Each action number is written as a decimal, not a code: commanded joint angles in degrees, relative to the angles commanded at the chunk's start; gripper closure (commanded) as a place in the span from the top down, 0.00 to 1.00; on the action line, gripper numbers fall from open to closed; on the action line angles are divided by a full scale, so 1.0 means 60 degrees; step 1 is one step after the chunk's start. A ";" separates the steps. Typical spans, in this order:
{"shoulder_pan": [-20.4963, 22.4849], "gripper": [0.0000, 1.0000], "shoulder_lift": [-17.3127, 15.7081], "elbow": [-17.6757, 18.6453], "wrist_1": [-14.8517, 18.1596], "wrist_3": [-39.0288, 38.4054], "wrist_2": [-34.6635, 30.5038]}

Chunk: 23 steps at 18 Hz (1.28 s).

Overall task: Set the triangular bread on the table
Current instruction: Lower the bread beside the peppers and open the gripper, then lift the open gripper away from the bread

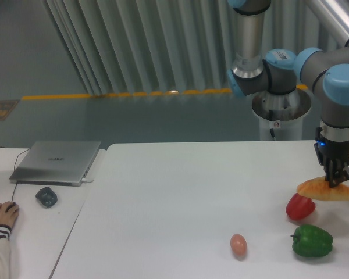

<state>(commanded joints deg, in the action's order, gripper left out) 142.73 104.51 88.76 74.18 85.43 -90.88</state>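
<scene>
The triangular bread [328, 190], a golden-orange crusty wedge, hangs in the air at the right side, just above the red pepper [299, 207]. My gripper [337, 179] points straight down and is shut on the bread's top. The white table [180, 197] spreads below it; the bread does not touch the tabletop. Part of the red pepper's top is hidden behind the bread.
A green pepper [312, 241] lies near the front right, below the red pepper. A small pinkish egg [238, 244] lies left of it. On a separate desk at the left are a laptop [57, 161], a dark object [46, 196] and a person's hand on a mouse [4, 213].
</scene>
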 joint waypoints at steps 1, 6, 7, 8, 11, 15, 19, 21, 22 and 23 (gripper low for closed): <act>0.0015 1.00 -0.0059 0.0045 -0.0015 -0.0087 0.0029; 0.0175 1.00 -0.0482 -0.0014 0.0101 0.0232 0.0117; 0.0336 1.00 -0.0528 -0.0100 0.0117 0.0524 0.0160; 0.0482 1.00 -0.0528 -0.0174 0.0219 0.0745 0.0117; 0.0775 1.00 -0.0441 -0.0554 0.0788 0.0878 0.0044; 0.1259 1.00 -0.0367 -0.0892 0.1376 0.1769 -0.0264; 0.1816 1.00 -0.0264 -0.0966 0.1611 0.3541 -0.0220; 0.1904 1.00 -0.0163 -0.0878 0.1611 0.3793 -0.0235; 0.1934 1.00 -0.0089 -0.0878 0.1597 0.3808 -0.0220; 0.1948 1.00 -0.0060 -0.0878 0.1568 0.3808 -0.0191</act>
<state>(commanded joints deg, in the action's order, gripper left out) 154.42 104.15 83.50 83.59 108.28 -92.02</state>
